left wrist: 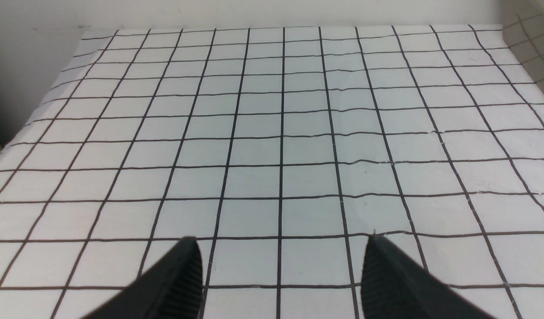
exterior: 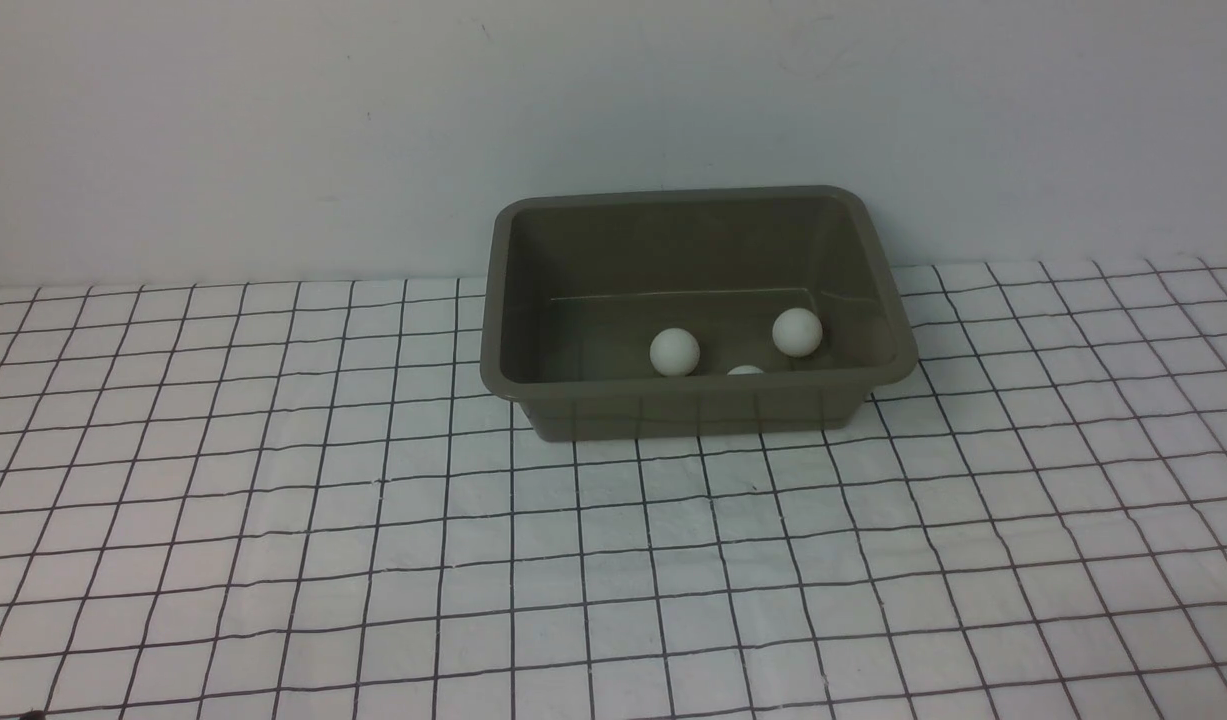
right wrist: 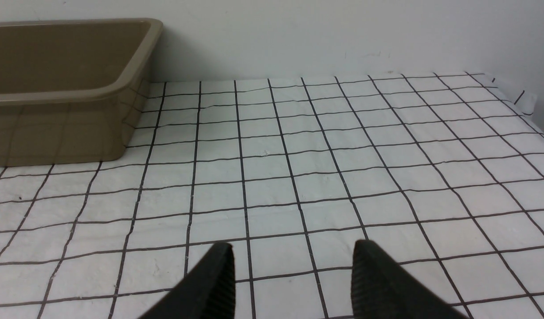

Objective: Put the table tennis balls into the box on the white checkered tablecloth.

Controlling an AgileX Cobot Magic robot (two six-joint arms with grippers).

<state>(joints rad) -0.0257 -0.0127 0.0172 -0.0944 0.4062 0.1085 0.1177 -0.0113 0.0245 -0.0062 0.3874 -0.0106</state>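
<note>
Resting inside the box, three table tennis balls, well apart from both empty, parted grippers

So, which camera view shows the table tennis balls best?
The front view: it looks down into the box, where two table tennis balls show whole and a third peeks over the near wall. The right wrist view shows only the box's outer wall, rim and part of its inner wall, no balls. The left wrist view shows none either.

even, soft overhead light, faint shadows, slightly grainy pictures, no glare.
</note>
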